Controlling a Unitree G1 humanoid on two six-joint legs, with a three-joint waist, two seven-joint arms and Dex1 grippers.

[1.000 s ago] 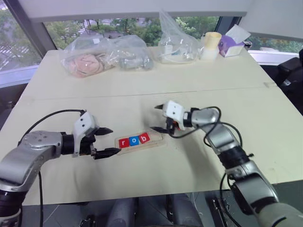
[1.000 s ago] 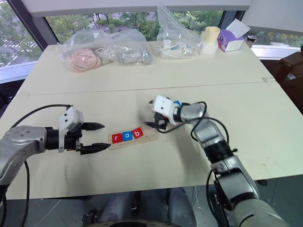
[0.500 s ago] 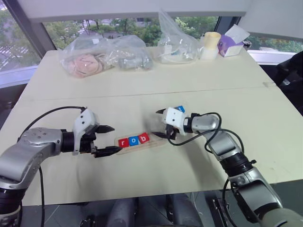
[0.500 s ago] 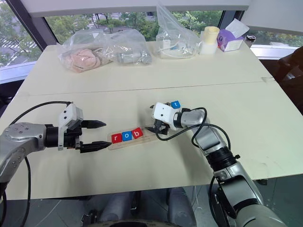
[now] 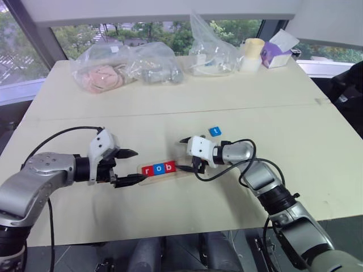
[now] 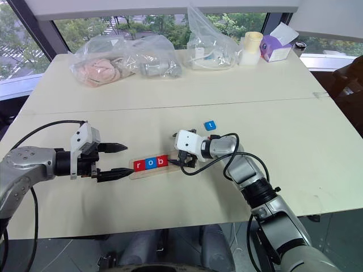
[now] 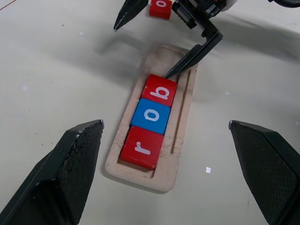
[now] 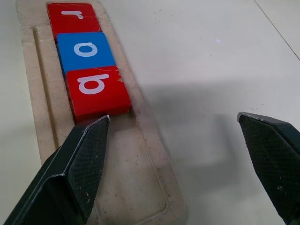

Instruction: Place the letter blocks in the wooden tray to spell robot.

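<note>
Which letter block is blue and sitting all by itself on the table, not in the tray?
The blue t block. It lies alone on the table beyond the wooden tray, while the other blue block, the o, sits in the tray between red r and b.

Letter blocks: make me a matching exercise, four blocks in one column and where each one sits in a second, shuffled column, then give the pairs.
Column one:
1. red r block
2. blue o block
3. red b block
4. blue t block

Column two:
A. on the bare table, outside the wooden tray
B. middle of the three blocks in the tray
C. at the end of the tray nearest the left tool
D. last in the row, next to the tray's empty part, by one finger of the right tool

Pairs: 1-C, 2-B, 3-D, 4-A
</note>
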